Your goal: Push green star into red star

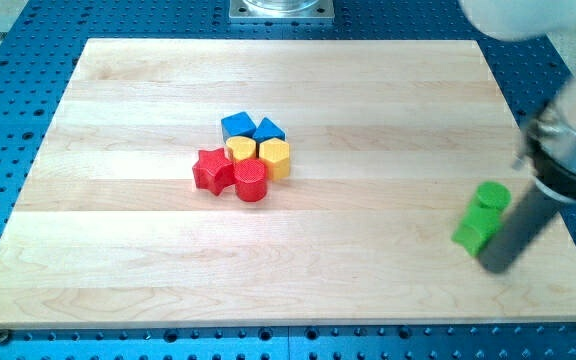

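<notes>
Though far from the red star (211, 169), my tip (493, 264) touching green blocks (481, 218) near the board's (118, 280) right edge.

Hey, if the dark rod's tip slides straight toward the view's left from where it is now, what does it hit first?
Most likely the green blocks, which sit right against my tip on its left. They are blurred, but the one nearer my tip is the green star. The red star-shaped block lies far beyond.
</notes>
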Available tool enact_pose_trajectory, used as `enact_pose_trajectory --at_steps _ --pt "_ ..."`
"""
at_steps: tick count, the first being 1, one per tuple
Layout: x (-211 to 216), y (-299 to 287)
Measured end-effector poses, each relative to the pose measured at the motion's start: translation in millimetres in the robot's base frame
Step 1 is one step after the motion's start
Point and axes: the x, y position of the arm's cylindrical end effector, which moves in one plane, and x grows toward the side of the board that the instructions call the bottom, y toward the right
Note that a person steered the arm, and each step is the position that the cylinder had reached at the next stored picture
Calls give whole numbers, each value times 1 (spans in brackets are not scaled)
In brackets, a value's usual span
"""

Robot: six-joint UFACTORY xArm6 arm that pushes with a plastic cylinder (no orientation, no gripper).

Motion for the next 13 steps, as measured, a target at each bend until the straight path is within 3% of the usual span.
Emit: enact_pose_trajectory --at_steps 1,2,3,4,5,6,7,8,9,10,11,12,13 --pt "-51 -39" --pt "-74 -67" --pt "-132 -67" --pt "-164 -67" --pt "-152 -87" --pt "-184 -26" --pt "-141 57" --pt "-18 66" --pt "-39 13" --pt "-104 13" --pt "-129 -11" --pt "-94 -41" --pt "-125 -94"
